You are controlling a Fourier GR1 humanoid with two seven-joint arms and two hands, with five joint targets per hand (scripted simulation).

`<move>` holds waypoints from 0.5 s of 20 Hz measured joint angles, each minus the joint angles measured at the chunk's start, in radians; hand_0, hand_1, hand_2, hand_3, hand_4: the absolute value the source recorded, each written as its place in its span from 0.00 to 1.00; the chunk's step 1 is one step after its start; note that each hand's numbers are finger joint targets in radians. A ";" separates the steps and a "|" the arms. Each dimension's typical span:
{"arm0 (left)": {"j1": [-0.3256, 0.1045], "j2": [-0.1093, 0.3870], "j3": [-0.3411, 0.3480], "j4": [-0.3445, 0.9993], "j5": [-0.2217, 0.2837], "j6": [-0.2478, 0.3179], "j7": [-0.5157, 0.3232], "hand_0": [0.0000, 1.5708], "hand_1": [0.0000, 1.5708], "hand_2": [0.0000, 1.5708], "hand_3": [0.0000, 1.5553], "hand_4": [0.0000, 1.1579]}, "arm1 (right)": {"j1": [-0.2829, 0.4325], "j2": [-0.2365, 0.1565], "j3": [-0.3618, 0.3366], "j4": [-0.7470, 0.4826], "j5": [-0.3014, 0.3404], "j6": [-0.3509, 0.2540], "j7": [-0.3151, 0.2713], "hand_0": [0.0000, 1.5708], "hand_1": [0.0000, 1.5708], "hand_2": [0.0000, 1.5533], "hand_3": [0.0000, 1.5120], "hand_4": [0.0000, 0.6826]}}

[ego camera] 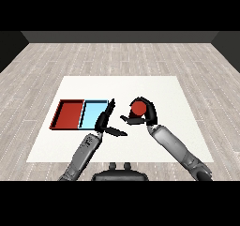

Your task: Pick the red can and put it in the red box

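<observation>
The red can point(138, 108) is in my right hand point(149, 115), whose fingers and thumb curl round it near the middle of the white table point(164, 89). The can is to the right of both trays. The red tray point(69, 114) lies at the left, with the light blue tray point(93, 114) touching its right side. My left hand point(104, 121) is open, its fingers straight and pointing up over the light blue tray's right edge, thumb stretched out to the right. It holds nothing.
The table's white top stretches to the right and behind the trays. Grey wooden floor surrounds the table.
</observation>
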 measured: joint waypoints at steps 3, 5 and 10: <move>-0.008 0.000 -0.014 0.007 0.014 0.011 0.010 0.00 0.00 0.00 0.00 0.00 | -0.003 0.036 -0.026 -0.006 0.057 0.019 0.032 0.92 0.92 0.92 0.91 0.78; -0.028 0.000 -0.029 0.036 0.033 0.035 0.002 0.00 0.00 0.00 0.00 0.00 | 0.001 0.053 -0.042 -0.022 0.084 0.043 0.049 0.92 0.92 0.93 0.92 0.80; 0.005 0.000 -0.022 0.052 0.050 0.015 -0.024 0.00 0.00 0.00 0.00 0.00 | 0.021 0.104 -0.080 -0.045 0.145 0.107 0.078 0.94 0.94 0.93 0.91 0.82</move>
